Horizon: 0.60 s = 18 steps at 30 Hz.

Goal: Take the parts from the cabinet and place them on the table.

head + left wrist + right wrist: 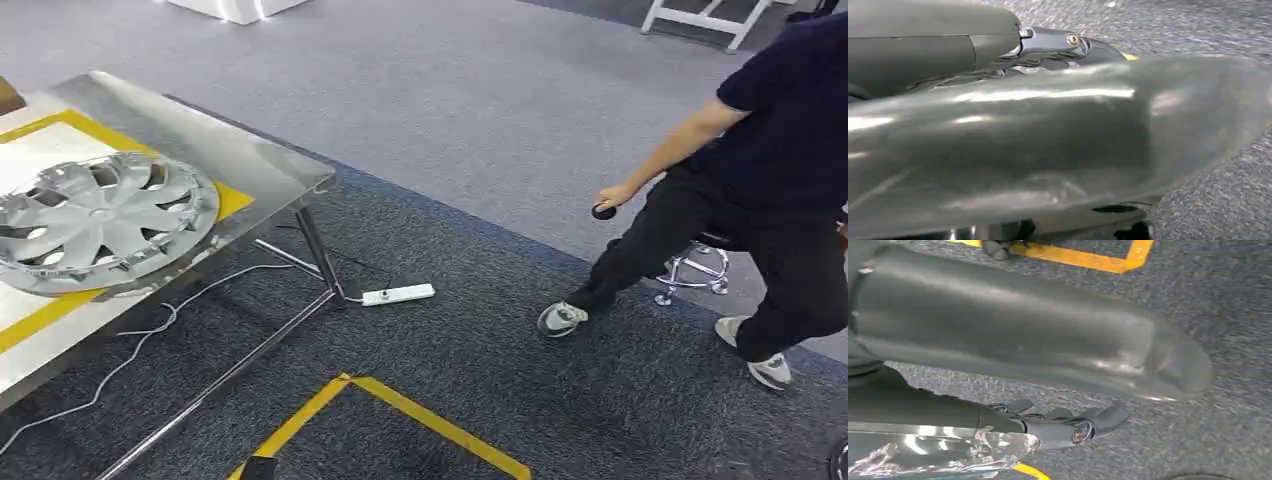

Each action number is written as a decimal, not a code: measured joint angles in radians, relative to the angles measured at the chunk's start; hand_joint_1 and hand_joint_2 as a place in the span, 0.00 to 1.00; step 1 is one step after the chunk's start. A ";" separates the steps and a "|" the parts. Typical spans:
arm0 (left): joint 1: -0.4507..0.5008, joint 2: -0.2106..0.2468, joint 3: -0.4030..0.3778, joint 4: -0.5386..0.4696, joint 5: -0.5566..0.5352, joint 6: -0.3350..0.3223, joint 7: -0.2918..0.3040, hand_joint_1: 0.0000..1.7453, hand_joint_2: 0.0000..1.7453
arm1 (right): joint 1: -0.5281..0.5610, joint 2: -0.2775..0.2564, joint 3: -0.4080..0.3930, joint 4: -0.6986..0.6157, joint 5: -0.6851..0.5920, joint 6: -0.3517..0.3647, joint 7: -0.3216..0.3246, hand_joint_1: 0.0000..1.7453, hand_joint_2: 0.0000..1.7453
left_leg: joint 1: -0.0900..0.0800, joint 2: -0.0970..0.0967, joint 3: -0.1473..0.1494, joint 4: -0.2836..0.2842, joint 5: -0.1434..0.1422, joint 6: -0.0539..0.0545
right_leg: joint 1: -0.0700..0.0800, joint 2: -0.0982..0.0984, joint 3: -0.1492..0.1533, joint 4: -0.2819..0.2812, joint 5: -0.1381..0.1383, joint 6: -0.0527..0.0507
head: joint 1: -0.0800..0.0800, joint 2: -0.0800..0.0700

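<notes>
Silver-grey plastic, spoked and round, the wheel cover (98, 222) lay flat on the polished steel table (262, 168), inside the yellow tape border (232, 200) marked on its top. That was one part delivered, as far as I could judge; whether more waited in the cabinet I could not tell.

No other part was with me. At my left wrist the long, smooth, grey thumb of my left hand stretched across the view, the dark fingers (1098, 47) lying straight along its edge. That hand was empty. At my right wrist a similar long grey thumb ran over the carpet, while the fingers of my right hand (1068, 422) lay beside it, extended and slightly apart; that hand was empty too.

Around all this lay dark grey carpet (560, 400) crossed by yellow floor tape (430, 420). A white power strip (398, 294) lay near the table leg, with a white cable trailing beneath. To my right a person in dark clothes (770, 150) sat on a stool well apart from the table, a small black object (603, 211) in hand.
</notes>
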 joint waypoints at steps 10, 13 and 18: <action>-0.005 0.005 -0.024 0.000 -0.026 0.010 0.019 0.00 0.00 | -0.014 0.017 0.051 0.011 0.053 0.281 0.170 0.00 0.00 | -0.002 -0.062 -0.108 0.261 -0.156 -0.037 | 0.005 0.051 0.021 -0.059 0.009 -0.062 | -0.006 0.000; -0.005 0.007 -0.027 0.000 -0.024 0.004 0.030 0.00 0.00 | -0.004 0.018 0.071 0.014 0.069 0.316 0.247 0.00 0.00 | -0.001 -0.069 -0.133 0.290 -0.120 -0.032 | 0.006 0.087 0.020 -0.059 0.011 -0.063 | -0.006 0.000; -0.007 0.010 -0.033 0.000 -0.031 0.005 0.036 0.00 0.00 | -0.008 0.019 0.089 0.016 0.074 0.331 0.260 0.00 0.00 | 0.007 -0.142 -0.020 0.025 -0.004 -0.026 | 0.007 0.146 0.004 -0.052 0.020 -0.043 | -0.005 0.000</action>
